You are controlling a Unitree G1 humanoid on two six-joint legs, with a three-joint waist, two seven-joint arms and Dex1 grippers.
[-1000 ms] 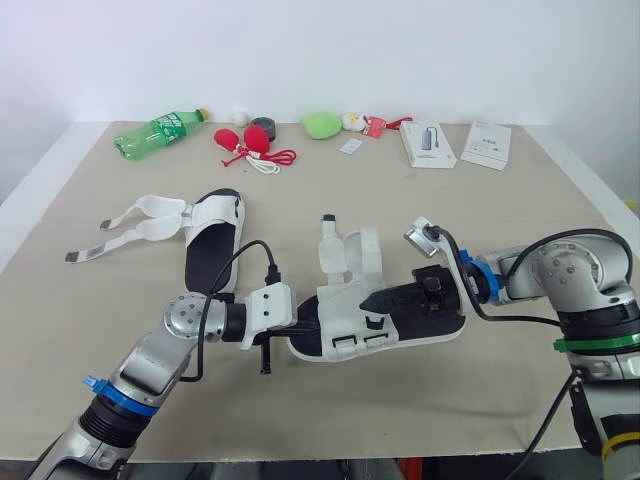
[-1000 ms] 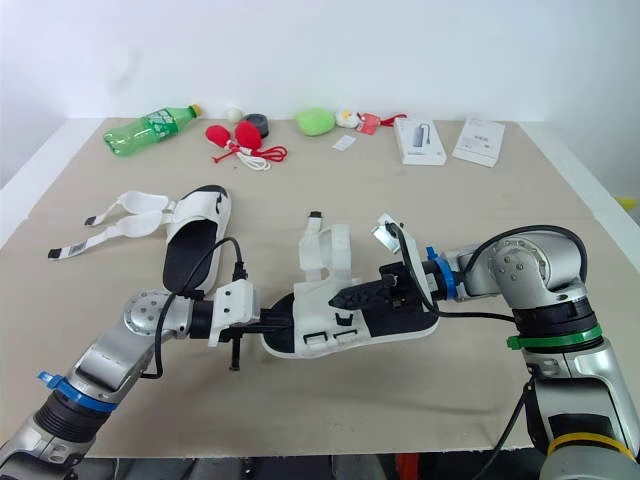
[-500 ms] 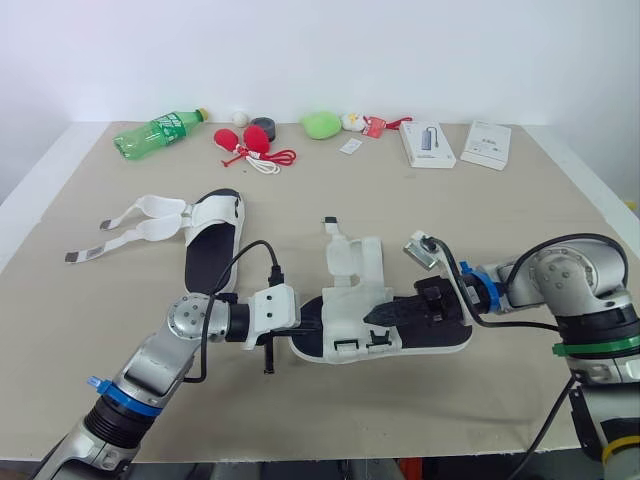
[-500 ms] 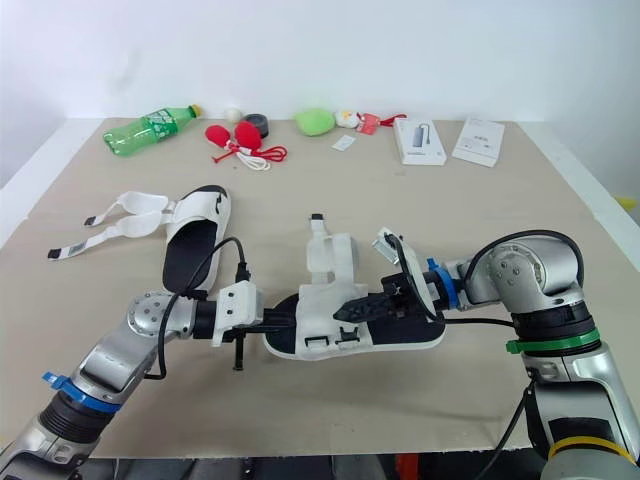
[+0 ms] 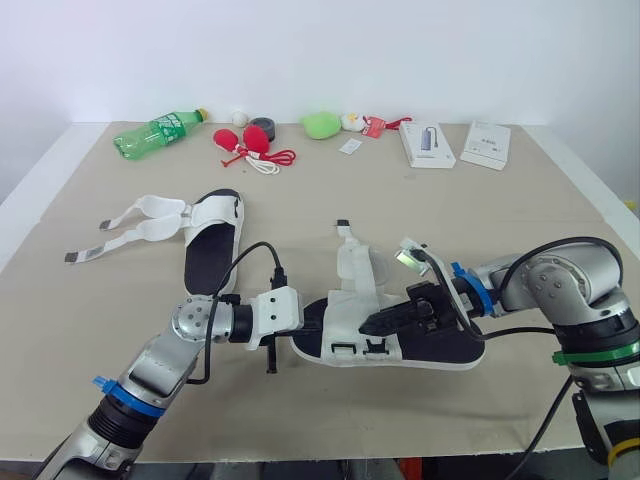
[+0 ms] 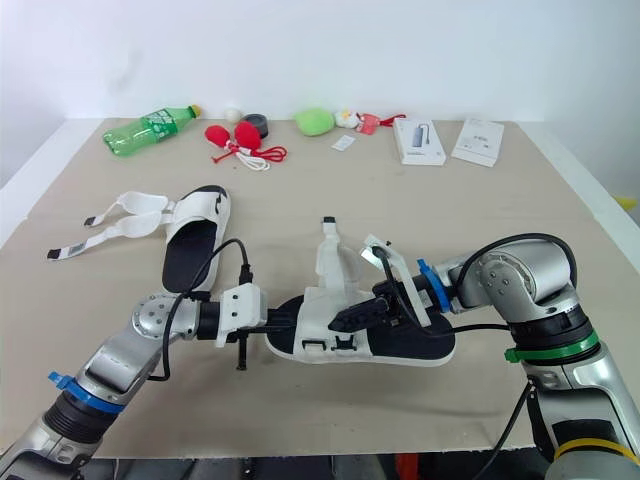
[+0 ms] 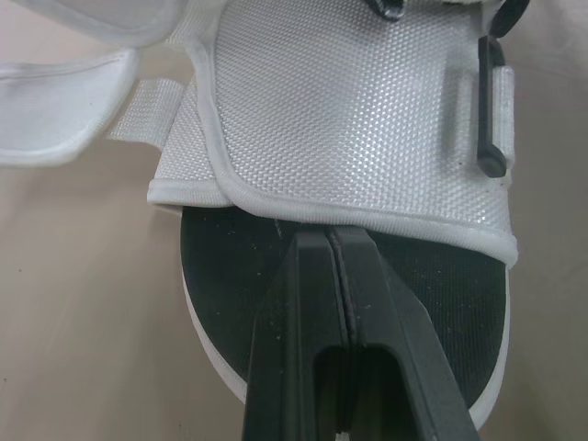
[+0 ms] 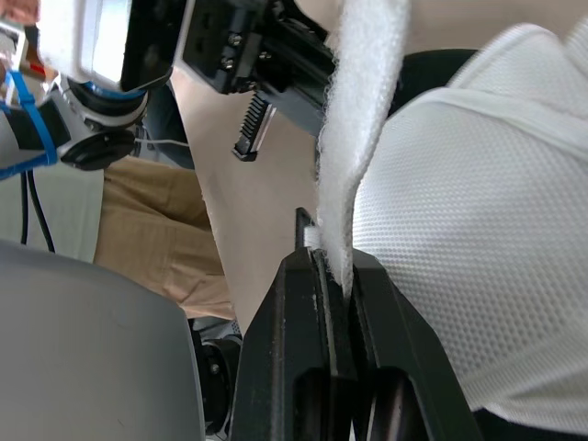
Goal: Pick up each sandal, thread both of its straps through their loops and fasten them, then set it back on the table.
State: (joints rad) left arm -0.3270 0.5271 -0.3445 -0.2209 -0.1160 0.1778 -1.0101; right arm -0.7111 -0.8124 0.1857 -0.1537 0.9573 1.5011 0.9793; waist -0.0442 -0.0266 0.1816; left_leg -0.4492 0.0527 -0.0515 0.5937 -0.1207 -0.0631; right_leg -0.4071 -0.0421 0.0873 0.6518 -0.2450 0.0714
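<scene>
A white sandal with a black sole (image 5: 445, 347) lies low over the table's middle, held from both ends. My left gripper (image 5: 308, 322) is shut on the toe end, its fingers pinching the edge of the white mesh upper (image 7: 367, 119). From the heel side my right gripper (image 5: 371, 326) reaches over the sole and is shut on a white strap (image 8: 358, 119), which leans to the left. A second sandal (image 5: 212, 242) lies flat to the left, its two straps (image 5: 135, 222) spread open on the table.
Along the far edge sit a green bottle (image 5: 160, 130), red items with a cord (image 5: 252, 145), a green object (image 5: 321, 124) and two white boxes (image 5: 428, 145) (image 5: 487, 144). Bare table lies in front of the held sandal.
The held sandal has come down from a tilted pose to nearly flat and shifted right. My right gripper has lowered with it, and the strap now leans more to the left.
</scene>
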